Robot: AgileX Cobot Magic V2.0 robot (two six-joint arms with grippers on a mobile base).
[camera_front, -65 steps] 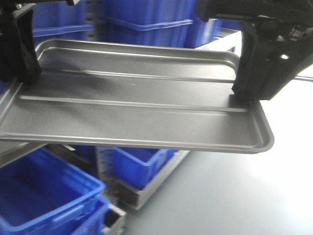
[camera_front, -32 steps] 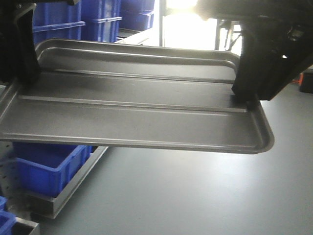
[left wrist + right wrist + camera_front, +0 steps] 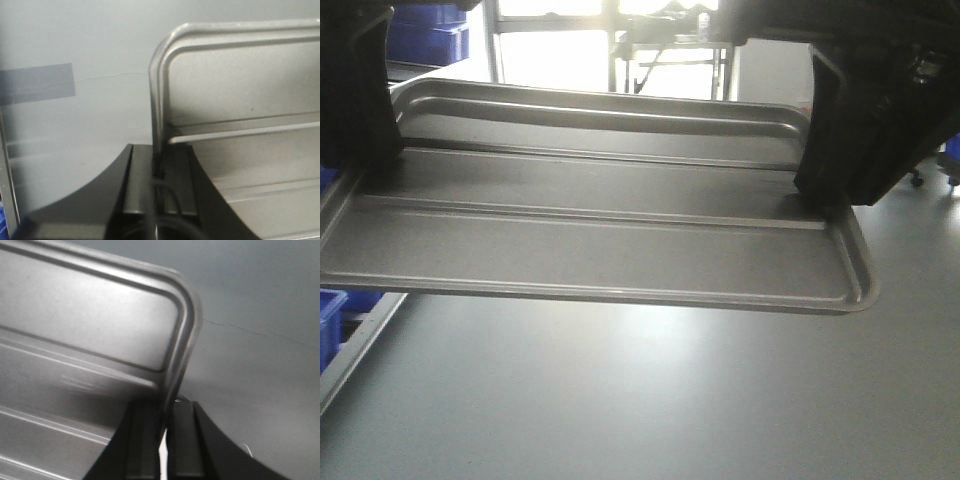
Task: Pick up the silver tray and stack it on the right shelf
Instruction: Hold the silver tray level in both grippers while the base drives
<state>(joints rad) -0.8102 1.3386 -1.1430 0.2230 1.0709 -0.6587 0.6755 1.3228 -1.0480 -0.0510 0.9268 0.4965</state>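
The carry step is in hand, judging by the grip. The left end effector (image 3: 157, 172) is clamped on the tray's (image 3: 240, 100) short left rim, one finger inside and one outside, just by the end of a raised ridge. The right end effector (image 3: 162, 427) pinches the opposite short rim the same way, near a rounded corner. Between them the tray hangs roughly level in the air, empty, well above the grey floor (image 3: 670, 400). A blue bin (image 3: 328, 310) shows at the left edge of the front view. The shelf is not in view, so placing has not begun. The next move calls for bringing the shelf in front of the arms. Both grips should be held matched so the tray neither twists nor slips, and then it can be lowered flat onto the shelf.
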